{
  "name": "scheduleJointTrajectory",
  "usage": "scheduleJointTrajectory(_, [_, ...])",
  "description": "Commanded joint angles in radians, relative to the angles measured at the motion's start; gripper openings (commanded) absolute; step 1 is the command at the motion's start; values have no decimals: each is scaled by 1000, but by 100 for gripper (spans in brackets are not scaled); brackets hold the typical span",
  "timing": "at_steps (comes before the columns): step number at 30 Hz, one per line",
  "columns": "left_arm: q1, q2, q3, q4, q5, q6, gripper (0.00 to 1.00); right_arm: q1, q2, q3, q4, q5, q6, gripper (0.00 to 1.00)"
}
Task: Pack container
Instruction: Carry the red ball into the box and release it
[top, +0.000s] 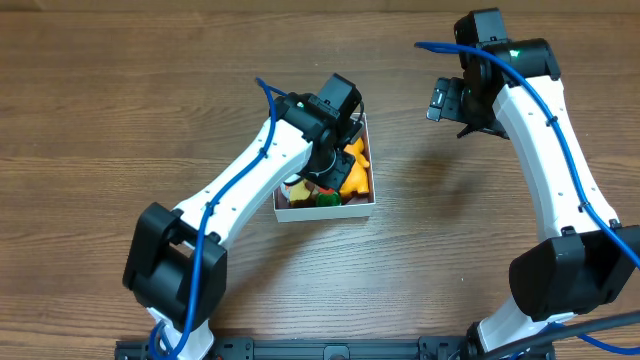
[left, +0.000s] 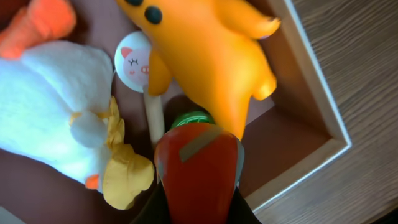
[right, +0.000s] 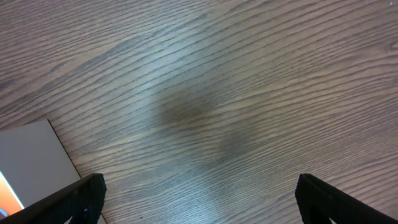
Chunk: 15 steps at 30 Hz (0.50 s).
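The container (top: 326, 212), a white box with a dusty pink inside, sits at the table's middle. My left gripper (top: 328, 165) reaches down into it. In the left wrist view the jaws (left: 198, 202) are shut on a red toy (left: 198, 168) with a green top (left: 190, 118), held low over the container's floor near its corner wall (left: 314, 102). An orange-yellow toy (left: 214, 56), a white plush duck (left: 53, 118) and a pig-face lollipop (left: 135, 65) lie inside. My right gripper (top: 450, 100) is open and empty over bare table, right of the container, with its jaws (right: 199, 199) wide apart.
The wooden table (top: 450, 250) surrounds the container. A white corner of the container (right: 31, 162) shows at the left edge of the right wrist view. The left arm (top: 240, 190) crosses above the container's left side.
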Motion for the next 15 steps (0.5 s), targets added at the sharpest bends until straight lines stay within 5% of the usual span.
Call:
scheduleJointTrajectory(1, [-3,14,-5,-23,-27,-11,9,0,-28,18,5,14,1,100])
scheduleJointTrajectory(9, [-3,14,-5,-32,-56,-11,43,0,-28,18,5,14,1,100])
scheduleJointTrajectory(13, [-3,14,-5,-31,-56,-11,76,0,-28,18,5,14,1,100])
scheduleJointTrajectory(15, [-3,13,-4,-31,-56,-11,77,0,-28,18,5,14,1,100])
